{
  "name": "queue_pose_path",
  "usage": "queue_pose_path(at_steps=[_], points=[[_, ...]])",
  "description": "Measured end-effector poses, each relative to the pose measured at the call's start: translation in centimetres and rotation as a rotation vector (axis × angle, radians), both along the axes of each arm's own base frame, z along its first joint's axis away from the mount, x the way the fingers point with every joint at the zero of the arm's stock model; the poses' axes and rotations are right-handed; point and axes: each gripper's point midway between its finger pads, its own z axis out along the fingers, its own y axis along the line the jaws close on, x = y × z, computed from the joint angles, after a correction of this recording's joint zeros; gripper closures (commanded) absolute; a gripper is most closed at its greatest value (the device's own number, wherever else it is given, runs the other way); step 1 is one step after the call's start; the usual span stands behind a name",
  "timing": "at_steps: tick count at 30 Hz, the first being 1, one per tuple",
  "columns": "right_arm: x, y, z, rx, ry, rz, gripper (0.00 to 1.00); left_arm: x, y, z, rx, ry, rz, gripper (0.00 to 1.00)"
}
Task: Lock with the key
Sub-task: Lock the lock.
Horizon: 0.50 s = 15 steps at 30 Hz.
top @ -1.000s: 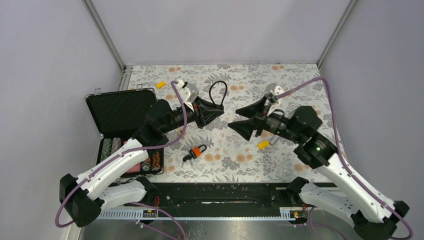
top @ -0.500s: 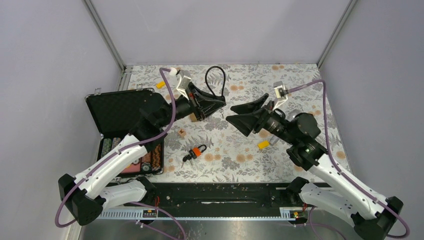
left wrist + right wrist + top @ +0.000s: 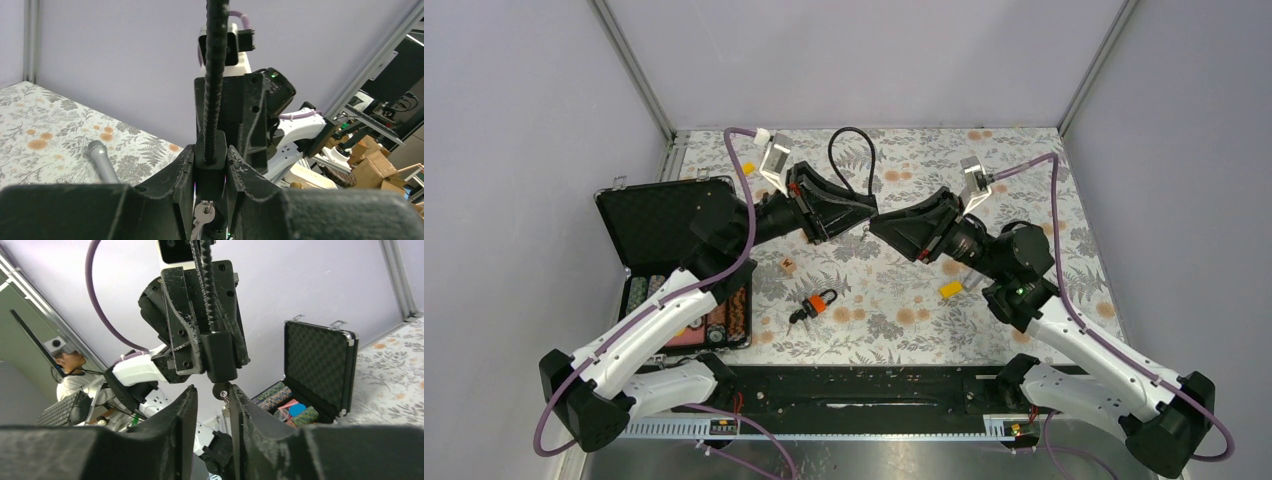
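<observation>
My left gripper (image 3: 862,212) is shut on the body of a black cable lock (image 3: 210,172) and holds it above the table. The lock's cable loop (image 3: 849,160) sticks up. Silver keys (image 3: 202,216) hang from the lock's underside. My right gripper (image 3: 882,226) is open and faces the left gripper tip to tip. In the right wrist view the dark key head (image 3: 220,390) sits between its fingertips (image 3: 237,395), close to the right one, under the lock body (image 3: 220,357). A small square brass-coloured thing (image 3: 788,266) lies on the table; no shackle can be made out.
An orange-and-black padlock with keys (image 3: 814,303) lies on the floral cloth near the front. An open black case (image 3: 664,215) with poker chips (image 3: 729,322) stands at the left. Yellow pieces lie at the right (image 3: 950,289) and back left (image 3: 745,169).
Both arms have risen and closed in until the grippers meet tip to tip. The left gripper lifted the cable lock higher.
</observation>
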Motion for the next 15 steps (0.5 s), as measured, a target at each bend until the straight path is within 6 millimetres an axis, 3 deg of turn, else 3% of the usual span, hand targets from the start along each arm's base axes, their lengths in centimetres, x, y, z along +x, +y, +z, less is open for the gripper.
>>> queue_pose_path(at_steps=[7,15], points=[[-0.7,0.4,0.6,0.032,-0.005,0.061,0.57,-1.4,0.5,2.0,-0.063,-0.033,-0.051,1.00],[-0.9,0.9,1.0,0.065,0.001,0.109,0.54,-2.6,0.9,3.5,-0.114,-0.065,-0.099,1.00]])
